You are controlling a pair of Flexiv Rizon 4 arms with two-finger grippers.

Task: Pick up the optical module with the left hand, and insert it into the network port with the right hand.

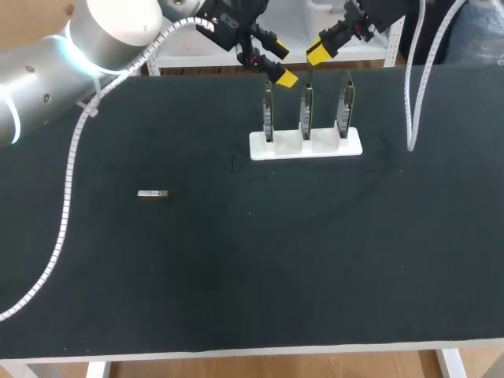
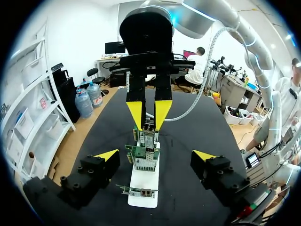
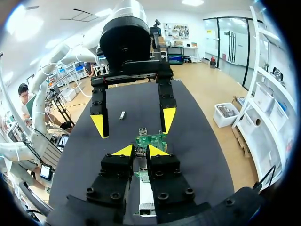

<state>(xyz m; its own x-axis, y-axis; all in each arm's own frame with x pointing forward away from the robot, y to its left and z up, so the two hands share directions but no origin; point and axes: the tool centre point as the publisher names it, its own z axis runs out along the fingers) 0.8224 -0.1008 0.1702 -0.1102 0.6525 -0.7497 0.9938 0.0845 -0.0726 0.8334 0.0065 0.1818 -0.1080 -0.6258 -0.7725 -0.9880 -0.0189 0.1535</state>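
Note:
The optical module [image 1: 153,194], a small silver bar, lies flat on the black table at the left. It also shows in the right wrist view, the module [image 3: 122,115] far beyond both grippers. My left gripper [image 1: 276,67] hangs wide open over the left end of the white holder [image 1: 305,144]; from its own wrist the left gripper [image 2: 156,155] straddles the boards [image 2: 143,157] without touching them. My right gripper [image 1: 318,53] hovers above the middle board. The right gripper [image 3: 139,150] has its tips almost together, and I see something thin between them. The two grippers face each other.
The white holder carries three upright green circuit boards [image 1: 305,110] with network ports, at the table's far middle. A white cable [image 1: 409,102] hangs from the right arm over the far right. The left arm's ribbed hose [image 1: 67,197] trails over the table's left.

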